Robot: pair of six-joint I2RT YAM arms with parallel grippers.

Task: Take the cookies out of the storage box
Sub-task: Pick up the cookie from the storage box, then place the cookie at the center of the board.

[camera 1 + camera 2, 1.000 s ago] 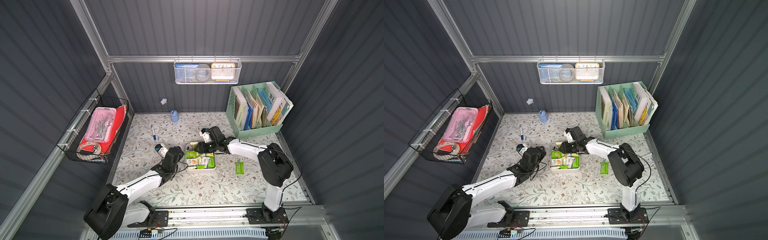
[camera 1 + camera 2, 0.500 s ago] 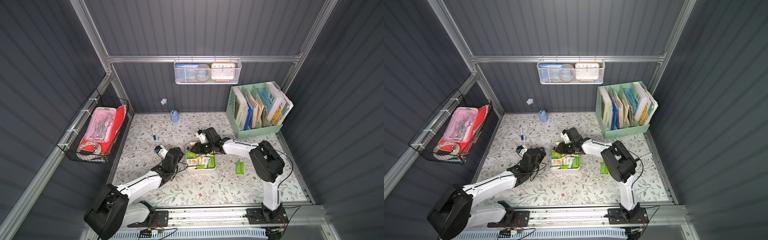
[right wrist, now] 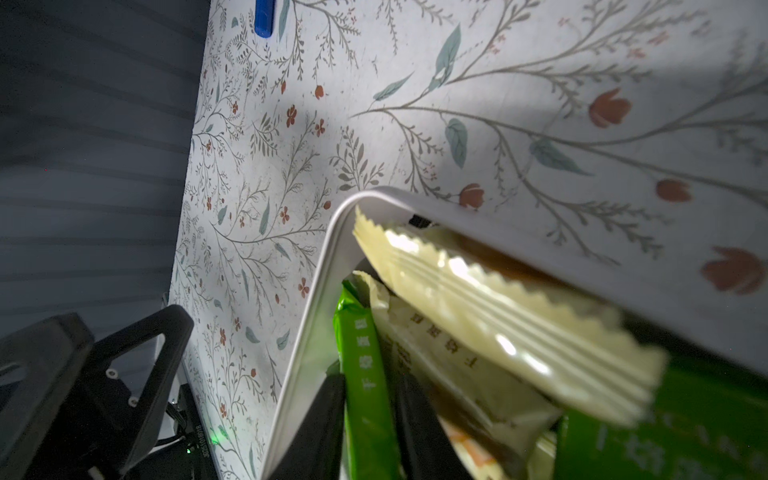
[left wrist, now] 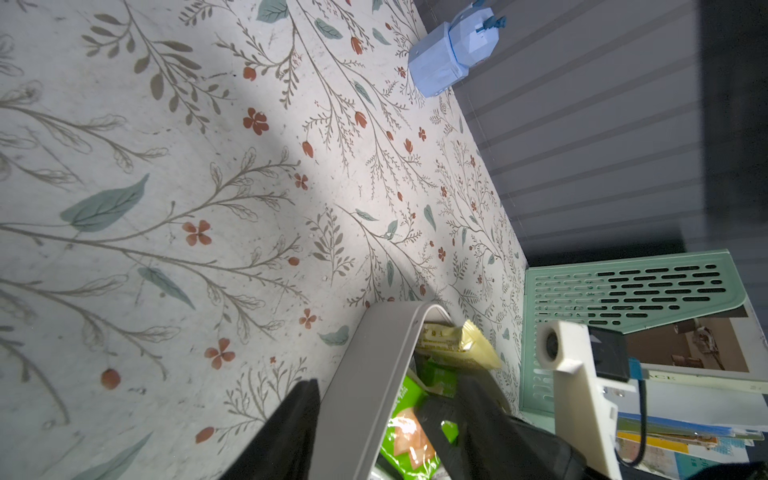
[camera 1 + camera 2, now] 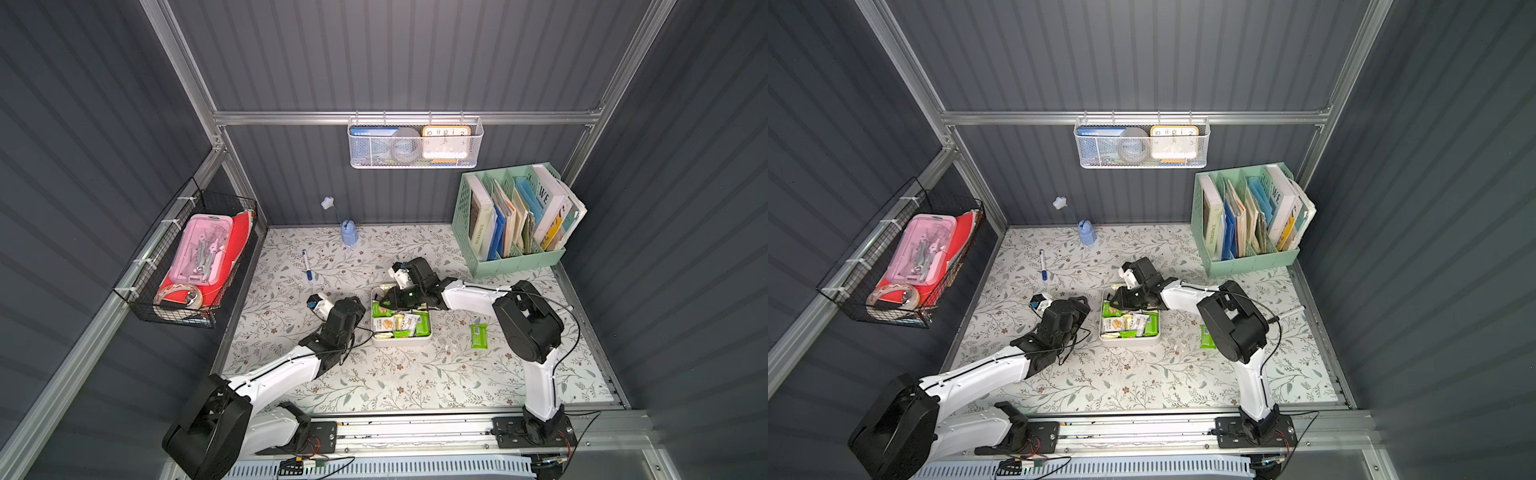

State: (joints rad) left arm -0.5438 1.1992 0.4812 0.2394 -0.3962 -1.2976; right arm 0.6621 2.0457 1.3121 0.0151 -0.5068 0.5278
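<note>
Well, in both top views my right pincer (image 5: 384, 300) dips into the corner of the storage box (image 5: 401, 344) nearest my left pincer (image 5: 365, 302). The box is a shallow white plastic tray with rounded corners. The cookies (image 5: 399, 325), glossy crinkled packets in green, white and pale yellow, lie heaped beneath and beside the right tips. One loose green packet (image 5: 478, 336) lies on the floral cloth (image 5: 415, 374), to the right of the box. The left pincer sits just outside the wall, I judge to brace the tray against sliding.

From the left wrist, its jaws stand spread, one finger (image 4: 291, 432) just outside the smooth wall. I cannot tell whether the other is inside.

From the right wrist, the right jaws press on both faces of a green packet (image 3: 363, 374) standing on edge by the wall, pinching it flat for a clean lift. A pale yellow packet (image 3: 498, 324) with a zigzag seam leans across the corner just ahead of the tips.
</note>
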